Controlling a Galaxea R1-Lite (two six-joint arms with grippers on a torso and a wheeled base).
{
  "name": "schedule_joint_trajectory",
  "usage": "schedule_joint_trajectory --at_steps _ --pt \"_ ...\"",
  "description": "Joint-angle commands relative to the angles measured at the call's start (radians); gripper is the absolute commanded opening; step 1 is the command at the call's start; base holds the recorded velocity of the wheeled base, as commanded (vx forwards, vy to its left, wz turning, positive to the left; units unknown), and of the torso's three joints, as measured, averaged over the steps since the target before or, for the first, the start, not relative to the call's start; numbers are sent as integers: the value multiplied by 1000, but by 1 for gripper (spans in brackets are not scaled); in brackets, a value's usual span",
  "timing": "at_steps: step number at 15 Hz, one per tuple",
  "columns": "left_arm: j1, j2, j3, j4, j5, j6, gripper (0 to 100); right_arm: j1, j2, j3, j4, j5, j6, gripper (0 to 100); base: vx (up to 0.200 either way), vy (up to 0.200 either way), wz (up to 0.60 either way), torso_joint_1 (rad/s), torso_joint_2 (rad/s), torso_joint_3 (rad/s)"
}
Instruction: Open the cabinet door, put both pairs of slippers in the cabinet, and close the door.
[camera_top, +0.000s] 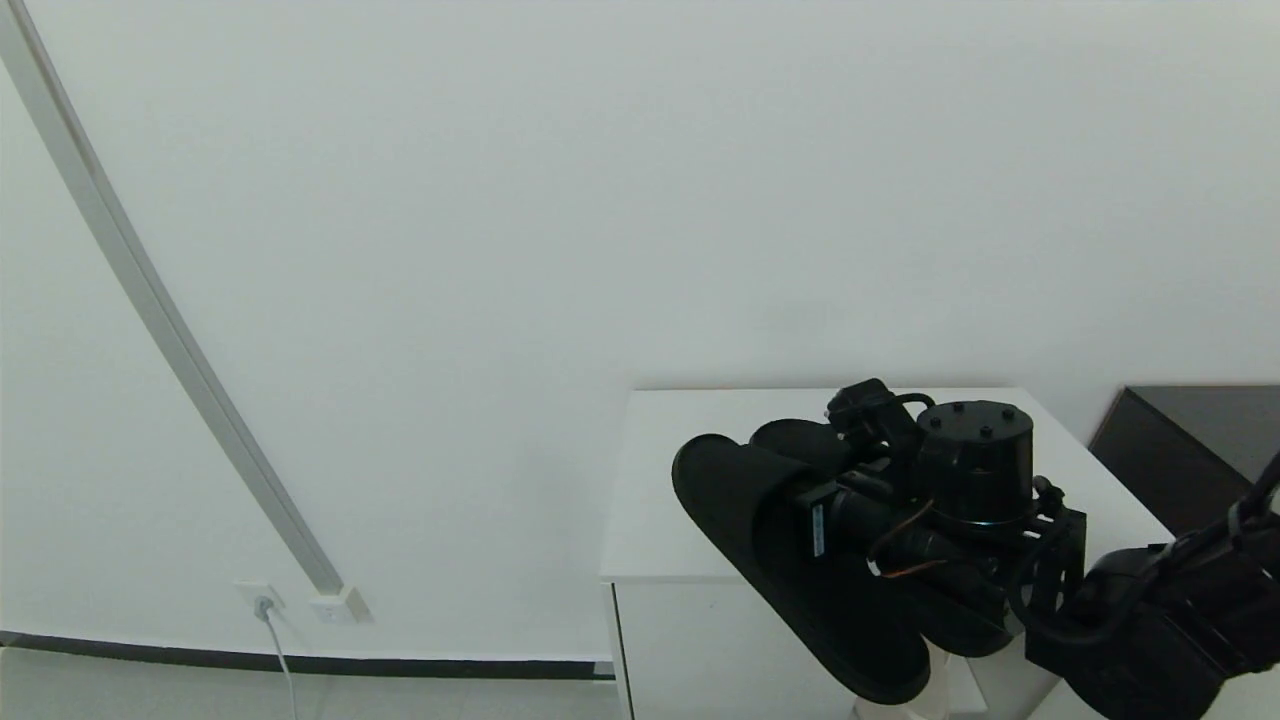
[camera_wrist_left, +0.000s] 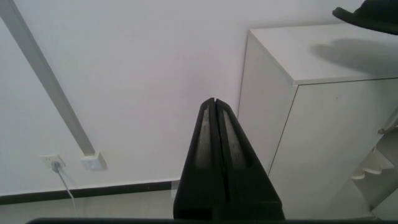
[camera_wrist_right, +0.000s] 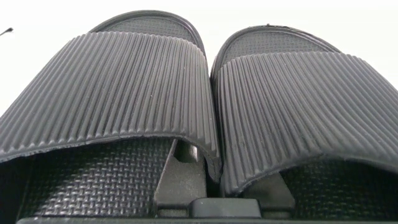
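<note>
White cabinet (camera_top: 650, 500), against wall (camera_top: 600, 200), on floor (camera_top: 100, 695)

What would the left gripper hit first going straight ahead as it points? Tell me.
Probably the white wall. The left gripper points just past the cabinet side panel, with nothing visible between. Depth is unclear, so it might graze that panel.

The right end effector (camera_wrist_right: 225, 183) is buried under the straps of the black ribbed rubber slippers (camera_wrist_right: 137, 81), so its fingertips are hidden, and the slipper heels get cropped. The white boxy cabinet (camera_top: 680, 480) is cut off low down, with its right front blocked by the slippers and arm. The dark flat-topped counter (camera_top: 1190, 440) far right is cropped.
</note>
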Motion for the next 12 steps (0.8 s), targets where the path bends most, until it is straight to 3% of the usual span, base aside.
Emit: schedule_joint_trajectory --at_steps 1,8,12 --pt "0 0 0 0 0 0 0 11 -29 16 -1 3 1 0 0 0 0 0 0 0" --pt "0 0 0 0 0 -2 0 27 -21 24 -1 1 -26 0 0 0 0 0 0 0" --pt "0 0 0 0 0 -2 0 33 -18 35 -1 1 -27 0 -200 0 0 10 6 5"
